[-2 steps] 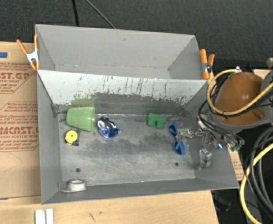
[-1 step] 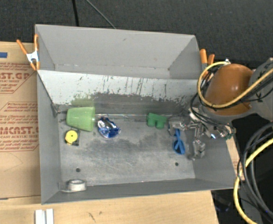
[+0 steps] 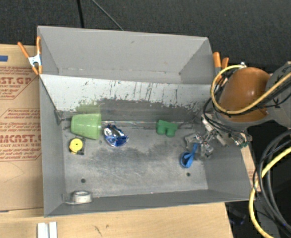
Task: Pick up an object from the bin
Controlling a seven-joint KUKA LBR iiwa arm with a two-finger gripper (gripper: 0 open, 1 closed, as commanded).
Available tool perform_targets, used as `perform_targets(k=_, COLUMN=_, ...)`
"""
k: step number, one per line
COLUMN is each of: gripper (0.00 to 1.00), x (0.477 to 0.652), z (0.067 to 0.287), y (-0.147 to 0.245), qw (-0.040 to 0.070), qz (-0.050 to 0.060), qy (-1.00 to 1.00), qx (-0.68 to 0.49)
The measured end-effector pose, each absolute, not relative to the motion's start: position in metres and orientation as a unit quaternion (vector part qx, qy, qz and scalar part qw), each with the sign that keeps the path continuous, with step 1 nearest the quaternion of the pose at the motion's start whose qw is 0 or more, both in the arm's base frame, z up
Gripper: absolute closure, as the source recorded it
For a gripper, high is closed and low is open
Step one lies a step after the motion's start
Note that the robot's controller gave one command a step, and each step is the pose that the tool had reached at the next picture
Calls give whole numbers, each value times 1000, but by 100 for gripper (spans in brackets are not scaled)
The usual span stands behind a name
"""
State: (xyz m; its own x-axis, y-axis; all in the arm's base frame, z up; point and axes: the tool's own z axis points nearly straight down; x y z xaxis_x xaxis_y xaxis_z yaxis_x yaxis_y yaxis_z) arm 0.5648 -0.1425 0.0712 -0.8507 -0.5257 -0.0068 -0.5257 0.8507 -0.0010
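The small blue piece [image 3: 187,159] lies on the floor of the grey bin [image 3: 135,180], right of the middle and near the right wall, apart from everything else in the bin. Starting at the left, a flat silver round cap [image 3: 81,197] sits in the front left corner against the front wall. Behind it, well apart, a small yellow round thing [image 3: 76,146] rests near the left wall. A light green cup [image 3: 87,125] lies tipped on its side just behind and to the right of the yellow thing, close to the foot of the back wall. Just beside the cup's right edge is a crumpled blue and white wrapper [image 3: 115,136]. Further right, past a bare stretch of floor, a small dark green block [image 3: 166,128] sits close to the back wall. The small blue piece comes next, in front of and to the right of that block. The gripper [image 3: 201,147] is low in the bin directly above and to the right of the blue piece, its metal tip right at the piece's upper end. Whether it is open or closed, or grips the blue piece, cannot be told from this angle. Behind it, the arm's orange cover [image 3: 245,95], looped with yellow and black cables, hangs over the bin's right rim.
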Motion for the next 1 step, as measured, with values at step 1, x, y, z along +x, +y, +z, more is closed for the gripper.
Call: perform_targets(k=1, gripper=100, x=566, z=225, y=-132, qw=5, qz=-2, qy=959, qx=-284)
